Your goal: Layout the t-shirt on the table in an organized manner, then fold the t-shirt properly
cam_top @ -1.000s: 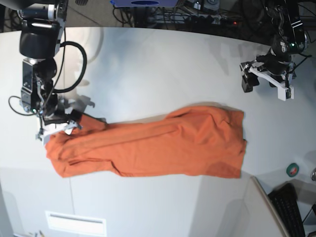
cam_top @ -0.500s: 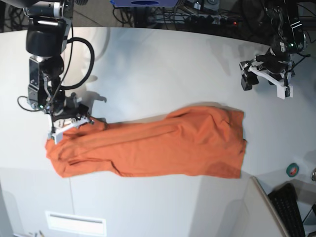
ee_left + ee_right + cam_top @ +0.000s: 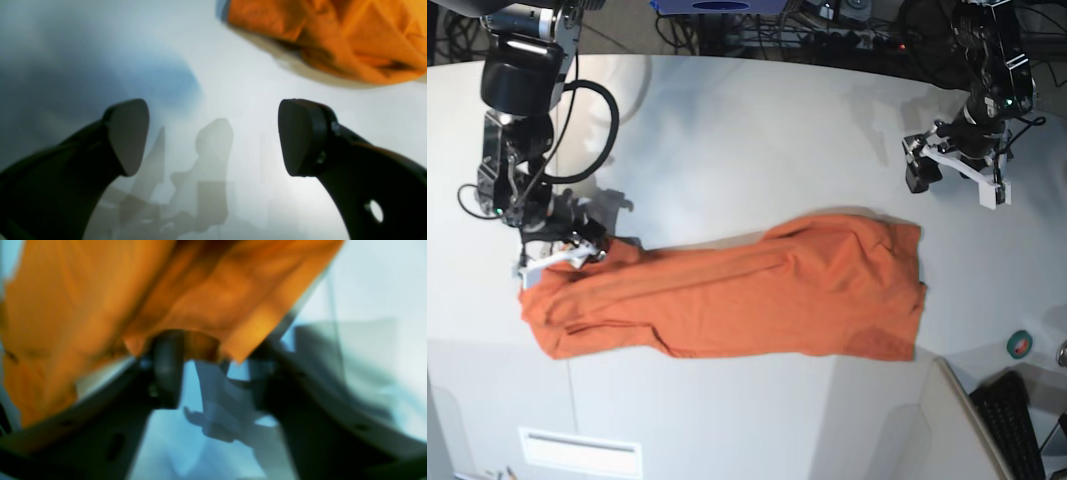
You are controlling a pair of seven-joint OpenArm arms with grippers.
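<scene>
Under the right end effector (image 3: 217, 373), t-shirt (image 3: 206, 303) edge (blurred) partly hidden.

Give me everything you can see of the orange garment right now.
The t-shirt is plain bright orange, thin soft-looking cloth. It lies unfolded in any neat sense: bunched and creased, stretched sideways across the table, with a long ridge running along it and an uneven outline. Its neck and sleeves cannot be made out. The right pincer is open at its far edge, cloth between the tips; contact is too blurred to confirm. The left pincer is open, clear of it.
</scene>
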